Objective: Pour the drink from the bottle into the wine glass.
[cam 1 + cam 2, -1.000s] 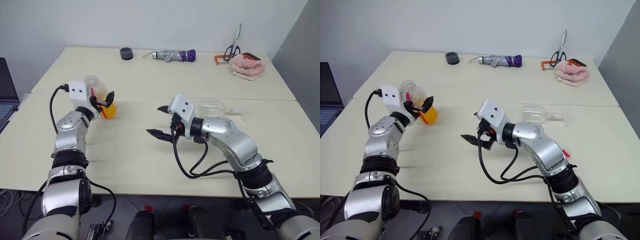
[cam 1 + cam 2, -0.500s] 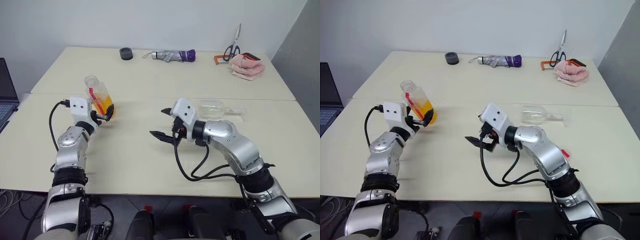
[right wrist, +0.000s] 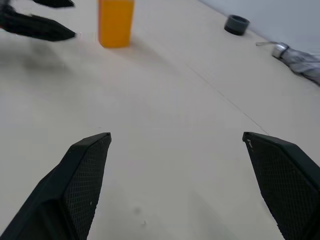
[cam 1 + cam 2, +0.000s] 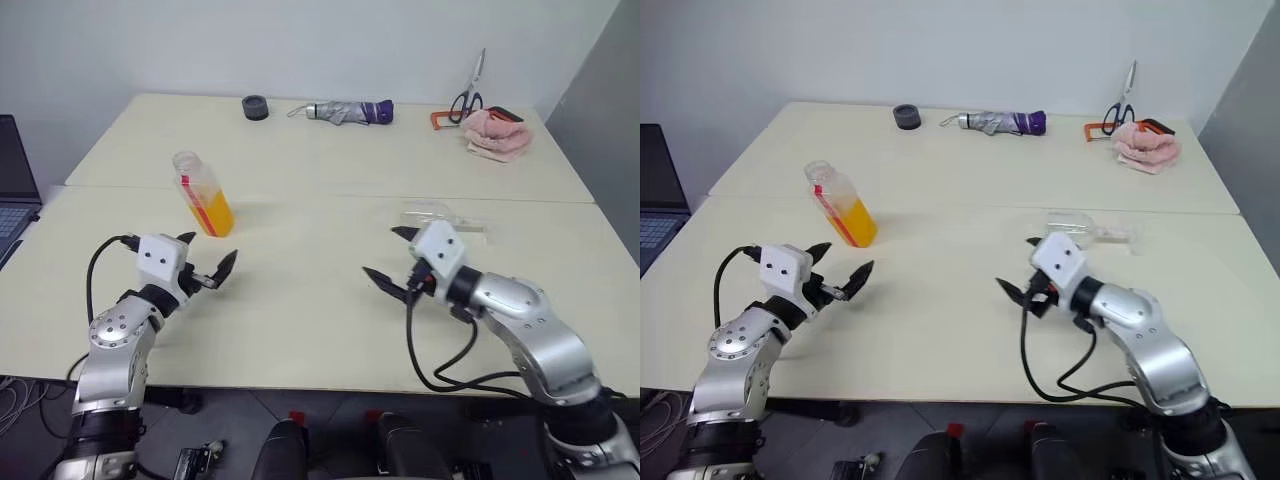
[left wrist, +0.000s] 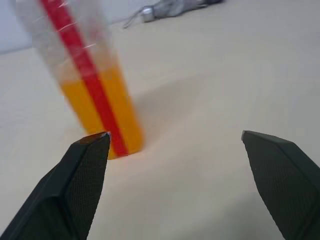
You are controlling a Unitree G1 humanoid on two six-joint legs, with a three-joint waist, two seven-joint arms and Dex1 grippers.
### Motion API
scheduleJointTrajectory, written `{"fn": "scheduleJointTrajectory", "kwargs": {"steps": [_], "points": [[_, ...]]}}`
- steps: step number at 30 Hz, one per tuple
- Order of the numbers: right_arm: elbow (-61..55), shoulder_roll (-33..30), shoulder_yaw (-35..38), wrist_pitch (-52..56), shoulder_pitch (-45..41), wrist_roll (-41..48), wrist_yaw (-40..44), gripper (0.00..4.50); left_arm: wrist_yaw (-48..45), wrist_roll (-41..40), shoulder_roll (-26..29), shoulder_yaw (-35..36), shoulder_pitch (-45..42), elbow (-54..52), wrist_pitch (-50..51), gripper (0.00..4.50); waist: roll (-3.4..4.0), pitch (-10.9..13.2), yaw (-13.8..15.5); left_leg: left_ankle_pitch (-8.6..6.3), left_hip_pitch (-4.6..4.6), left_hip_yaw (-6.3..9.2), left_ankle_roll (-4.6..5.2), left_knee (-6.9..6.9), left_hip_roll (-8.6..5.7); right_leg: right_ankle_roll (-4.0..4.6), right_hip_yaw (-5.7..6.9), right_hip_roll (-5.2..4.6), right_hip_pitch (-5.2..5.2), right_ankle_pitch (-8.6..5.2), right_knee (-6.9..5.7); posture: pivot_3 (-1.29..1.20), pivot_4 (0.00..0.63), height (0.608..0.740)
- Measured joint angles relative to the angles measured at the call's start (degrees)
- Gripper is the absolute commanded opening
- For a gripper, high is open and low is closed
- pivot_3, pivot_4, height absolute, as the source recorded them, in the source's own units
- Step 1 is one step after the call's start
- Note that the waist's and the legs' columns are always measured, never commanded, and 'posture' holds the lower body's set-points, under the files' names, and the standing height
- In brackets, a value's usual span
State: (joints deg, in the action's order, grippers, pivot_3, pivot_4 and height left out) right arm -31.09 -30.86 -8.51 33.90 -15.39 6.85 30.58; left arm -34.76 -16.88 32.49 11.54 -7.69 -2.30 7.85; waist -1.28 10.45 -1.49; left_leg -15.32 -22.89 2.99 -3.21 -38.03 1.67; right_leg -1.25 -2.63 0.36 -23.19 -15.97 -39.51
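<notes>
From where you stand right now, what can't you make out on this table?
- Wine glass: lying on its side behind the right gripper, which hides the near edge of its bowl in the head views.
- Bottle: its top is cut off by the left wrist view's edge; whether it is capped is too small to tell in the head views.
- Laptop: cropped by the picture's edge.

Cream worktop [image 4: 320,290] carried bottle [image 4: 202,193] at 10 o'clock, wine glass [image 4: 440,214] on its side at 2, umbrella [image 4: 345,111], tape roll [image 4: 255,106], scissors [image 4: 470,90], pink cloth [image 4: 497,136] along 12–1.
</notes>
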Motion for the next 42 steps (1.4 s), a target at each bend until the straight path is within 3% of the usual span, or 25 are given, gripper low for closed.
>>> {"fn": "scheduleJointTrajectory", "kwargs": {"steps": [7,10,17,23,32,42], "points": [[6.52,-8.19,-0.32,-7.55,3.24,-18.58,-9.55,4.50,-13.70,-7.12,3.08,-8.06,-5.51,-6.04,10.42,4.49,-0.01,0.00,-0.26,0.01,0.07,-0.04,-0.01,0.01,0.03,-0.01,-0.03,0.15,0.00,-0.02,-0.04,0.00,0.150,0.740],[14.14,-11.26,-5.17,-10.54,0.22,-29.94,-13.64,4.50,-19.66,-8.63,4.98,-10.53,-10.23,-6.04,13.02,4.49,0.00,0.00,-0.73,0.01,0.11,-0.11,-0.01,0.05,0.03,0.06,-0.10,0.18,-0.04,-0.05,-0.07,0.00,0.150,0.740],[34.64,-10.72,-12.81,-19.43,-9.78,-46.91,-23.85,4.50,-26.31,-9.47,5.37,-15.70,-15.79,-6.16,16.04,4.49,0.00,0.00,-0.79,0.02,0.05,-0.10,-0.01,0.07,0.02,0.15,-0.09,0.17,-0.06,-0.09,-0.06,0.00,0.150,0.740],[48.45,-8.00,-15.95,-24.62,-15.07,-53.09,-28.90,4.50,-27.38,-9.47,4.83,-16.39,-16.46,-6.19,16.74,4.49,0.00,0.00,-0.74,0.01,0.03,-0.09,-0.01,0.07,0.02,0.21,-0.09,0.14,-0.07,-0.12,-0.05,0.00,0.150,0.740],[61.50,-4.22,-17.06,-28.54,-20.78,-55.51,-34.62,4.50,-27.82,-9.37,4.21,-16.29,-15.90,-6.04,15.45,4.49,-0.02,-0.01,-0.88,0.02,0.08,-0.09,-0.01,0.01,0.02,0.21,-0.10,0.14,-0.03,-0.12,-0.14,0.00,0.150,0.740],[69.20,-1.72,-17.58,-30.98,-24.25,-55.49,-37.86,1.10,-27.16,-8.71,2.80,-16.29,-15.90,-5.45,15.25,4.50,-0.08,-0.05,-1.46,0.03,0.24,-0.10,-0.01,-0.04,0.01,0.21,-0.14,0.14,0.02,-0.12,-0.39,0.00,0.150,0.740]]}}
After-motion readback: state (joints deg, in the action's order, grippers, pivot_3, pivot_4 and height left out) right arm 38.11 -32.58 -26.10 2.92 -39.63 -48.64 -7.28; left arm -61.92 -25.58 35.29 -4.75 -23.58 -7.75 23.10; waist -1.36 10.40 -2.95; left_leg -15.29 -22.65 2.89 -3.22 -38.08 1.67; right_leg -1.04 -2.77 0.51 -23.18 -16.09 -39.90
